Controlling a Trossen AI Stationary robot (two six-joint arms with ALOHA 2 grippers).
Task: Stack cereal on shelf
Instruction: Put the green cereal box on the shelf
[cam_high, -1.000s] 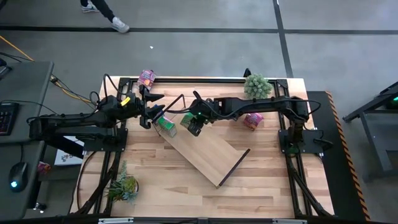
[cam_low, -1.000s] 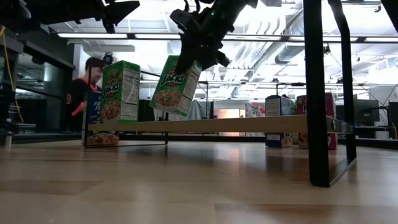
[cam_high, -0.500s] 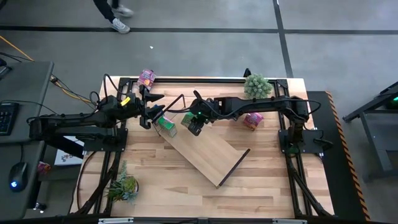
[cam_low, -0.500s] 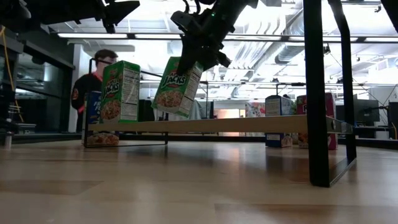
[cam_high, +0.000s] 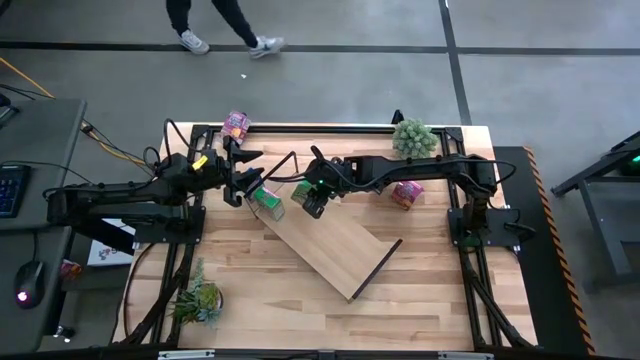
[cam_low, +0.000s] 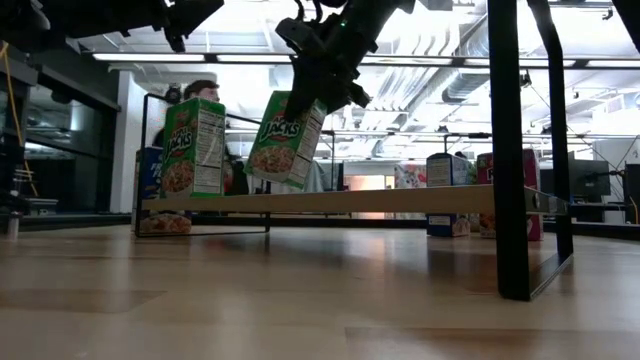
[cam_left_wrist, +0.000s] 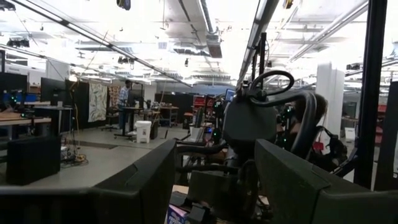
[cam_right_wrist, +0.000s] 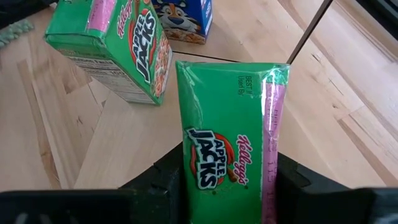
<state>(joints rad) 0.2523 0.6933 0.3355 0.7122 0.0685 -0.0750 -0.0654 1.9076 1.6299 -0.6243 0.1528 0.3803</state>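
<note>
My right gripper (cam_high: 312, 199) is shut on a green cereal box (cam_low: 286, 140), which hangs tilted just above the shelf board (cam_low: 400, 200). A second green box (cam_low: 193, 147) stands upright on the board's left end beside it, also seen in the right wrist view (cam_right_wrist: 115, 46). A blue box (cam_right_wrist: 184, 17) sits beyond that one. My left gripper (cam_high: 247, 172) is open and hovers over the shelf's left end, near the standing box. Its spread fingers show in the left wrist view (cam_left_wrist: 214, 186). The shelf (cam_high: 335, 240) lies slantwise across the tabletop. My right gripper pinches the green box at its top end (cam_right_wrist: 230, 186), with one finger (cam_right_wrist: 163, 177) on each broad face. The fingers come from above, pointing down. The box is lifted clear, tilted, and its bottom edge (cam_low: 275, 182) is just over the board.
A pink box (cam_high: 237, 124) stands at the far edge and another (cam_high: 407, 193) lies right of the shelf. A blue box (cam_low: 445, 195) stands beyond the board. Potted plants sit at the far right (cam_high: 414, 138) and near left (cam_high: 198, 300). A person (cam_high: 225, 20) walks beyond the far edge.
Both grippers have stayed almost still, and the held box still hangs tilted over the board. A person has walked along the floor beyond the table's far edge, toward the right.
</note>
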